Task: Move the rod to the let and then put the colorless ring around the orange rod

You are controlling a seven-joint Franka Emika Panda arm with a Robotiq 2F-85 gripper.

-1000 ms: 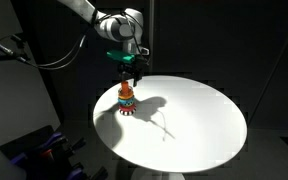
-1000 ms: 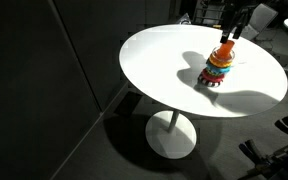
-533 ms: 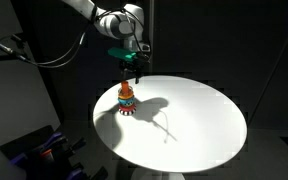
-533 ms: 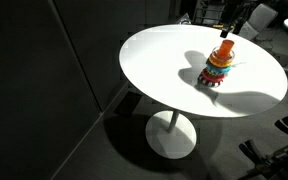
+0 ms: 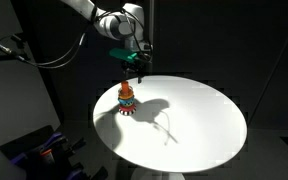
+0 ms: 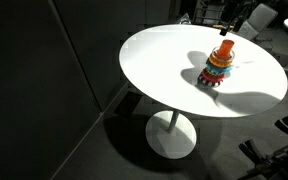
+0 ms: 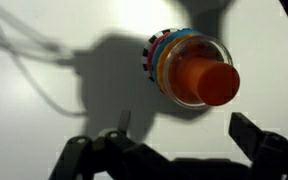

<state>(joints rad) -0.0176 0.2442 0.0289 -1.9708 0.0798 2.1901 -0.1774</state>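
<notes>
Robotiq gripper [image 7: 179,135] has its two dark fingers [image 7: 252,135] spread wide, nothing between them and nothing touching them. In both exterior views the gripper [image 5: 134,68] [image 6: 231,20] hangs directly above the toy, apart from it, with a clear gap beneath the fingertips.

Orange plastic rod [image 7: 212,83]: a smooth, matte cylinder with a flat tip, standing upright. In the wrist view it lies at about 3 o'clock from the frame centre.

Colourless transparent ring [image 7: 206,45]: glossy and circular. It appears to encircle the rod at the top of the stack; the colours beneath show through it.

Stack of coloured plastic rings [image 7: 160,62]: blue, yellow and red bands around the rod, with a toothed dark rim at the bottom. In the exterior views the stack [image 5: 126,97] [image 6: 220,65] tapers upward like a cone.

Round white table [image 5: 199,115] [image 6: 159,60] [image 7: 44,120]: a smooth, plain top. In an exterior view the stack stands near its 9 o'clock edge [image 5: 102,108]. Dark shadows of the arm and cables fall across the surface.
</notes>
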